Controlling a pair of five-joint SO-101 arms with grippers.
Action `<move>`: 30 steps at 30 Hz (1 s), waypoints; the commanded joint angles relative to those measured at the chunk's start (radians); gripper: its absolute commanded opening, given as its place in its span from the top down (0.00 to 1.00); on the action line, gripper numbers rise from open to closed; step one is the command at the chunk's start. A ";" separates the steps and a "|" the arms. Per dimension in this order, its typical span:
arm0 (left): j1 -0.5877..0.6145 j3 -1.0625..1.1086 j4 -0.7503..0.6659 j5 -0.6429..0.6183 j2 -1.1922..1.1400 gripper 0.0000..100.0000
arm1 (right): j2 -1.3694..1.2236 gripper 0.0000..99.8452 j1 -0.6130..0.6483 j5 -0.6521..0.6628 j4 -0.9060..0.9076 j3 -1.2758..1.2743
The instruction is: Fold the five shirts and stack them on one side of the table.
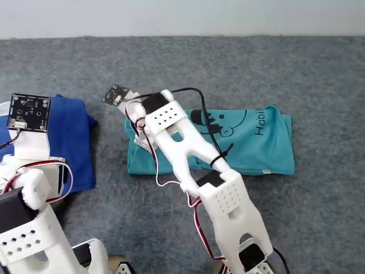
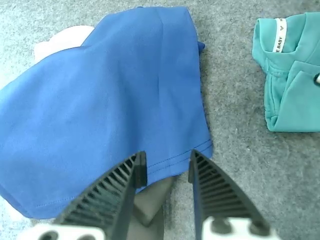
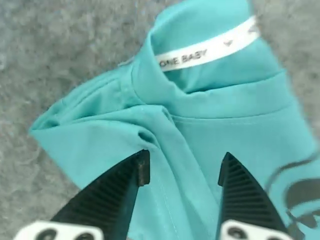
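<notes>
Hovering part-open at the collar end of the teal shirt (image 3: 215,115), right claw (image 3: 185,162) grips nothing, probably lining up a fold; left claw (image 2: 168,160) sits part-open, empty, over the blue shirt (image 2: 100,100).

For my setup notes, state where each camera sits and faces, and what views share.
High view: fixed above the table, looking down; left arm and right arm show.
Left wrist view: on the left arm, looking past its open pincer at the blue shirt.
Right wrist view: on the right arm, looking past its open pincer at the teal shirt.
Shared: all three show the teal shirt.
</notes>
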State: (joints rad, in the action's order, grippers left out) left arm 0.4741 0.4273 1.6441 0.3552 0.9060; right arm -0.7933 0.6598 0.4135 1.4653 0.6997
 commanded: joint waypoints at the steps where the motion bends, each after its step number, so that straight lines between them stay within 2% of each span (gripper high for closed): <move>1: -0.003 -0.002 -0.006 -0.008 0.006 0.86 | -0.015 0.76 0.007 -0.005 -0.015 0.051; 3: -0.003 0.007 -0.006 -0.008 0.006 0.86 | -0.042 0.77 0.001 -0.003 -0.015 0.069; 5: -0.003 0.027 -0.006 -0.008 0.006 0.86 | -0.064 0.81 -0.013 -0.003 -0.015 0.094; 9: -0.003 0.054 -0.006 -0.008 0.014 0.86 | -0.087 1.00 -0.044 -0.003 0.010 0.173; 11: -0.003 0.051 -0.005 -0.008 0.014 0.86 | -0.088 0.97 -0.067 -0.003 0.039 0.218; 18: -0.003 0.050 -0.006 -0.008 0.014 0.86 | -0.094 0.99 -0.142 0.035 0.111 0.354; 23: -0.003 0.050 -0.006 -0.008 0.014 0.86 | -0.094 0.99 -0.136 0.054 0.120 0.354; 25: -0.003 0.050 -0.006 -0.008 0.014 0.86 | -0.093 0.96 -0.104 0.054 0.160 0.359; 30: -0.003 0.050 -0.006 -0.008 0.012 0.86 | -0.094 0.79 -0.012 0.046 0.232 0.354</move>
State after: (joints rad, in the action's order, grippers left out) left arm 0.4741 0.4841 1.6441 0.3552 0.9076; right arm -0.8961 0.5953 0.4580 1.6663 1.0173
